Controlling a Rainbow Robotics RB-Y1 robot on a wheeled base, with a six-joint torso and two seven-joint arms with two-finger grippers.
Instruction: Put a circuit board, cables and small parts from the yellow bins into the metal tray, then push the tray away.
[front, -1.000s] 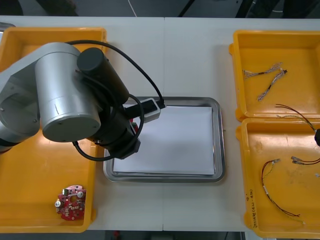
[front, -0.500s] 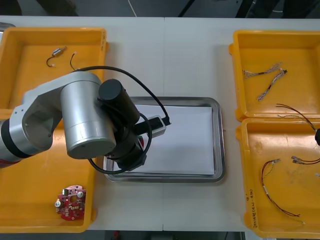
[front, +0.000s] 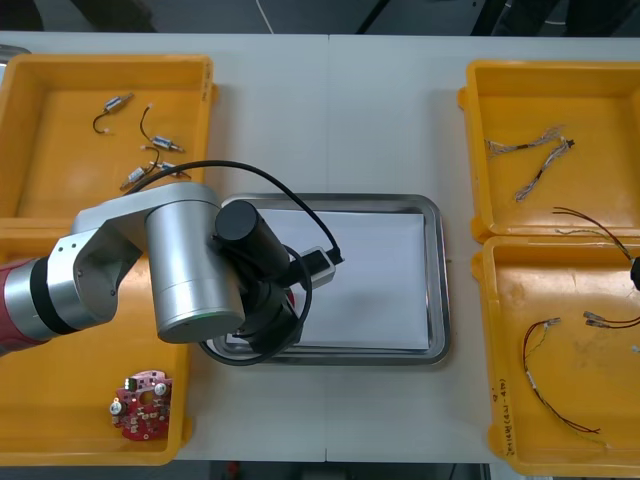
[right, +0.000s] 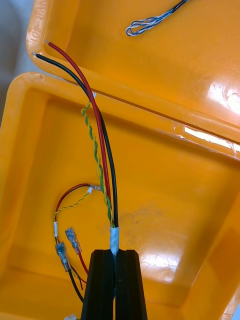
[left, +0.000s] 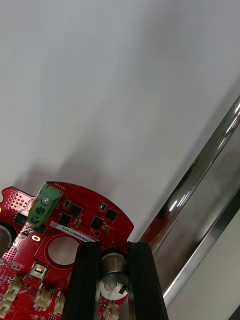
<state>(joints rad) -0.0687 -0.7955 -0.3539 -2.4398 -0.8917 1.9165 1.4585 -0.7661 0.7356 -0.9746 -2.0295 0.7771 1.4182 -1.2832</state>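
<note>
My left gripper (left: 116, 272) is shut on a round red circuit board (left: 85, 215) with a green terminal block. It holds the board just above the white inside of the metal tray (left: 200, 200), close to the shiny rim. From the front, my left arm (front: 190, 260) covers the left part of the tray (front: 440, 290) and hides the gripper. My right gripper (right: 115, 280) is shut on the white-taped end of a red and yellow cable (right: 102, 150) over the near right bin (right: 165, 200). It shows at the right edge (front: 636, 273).
A second circuit board (front: 142, 404) lies in the near left bin (front: 60, 400). Small metal parts (front: 150, 170) lie in the far left bin (front: 60, 130). Blue and white cables (front: 540, 160) sit in the far right bin (front: 600, 90). More cables (front: 545, 380) lie in the near right bin.
My left arm has swung nearer and a little to the right over the tray's left side, uncovering the small parts in the far left bin. The right side looks unchanged.
</note>
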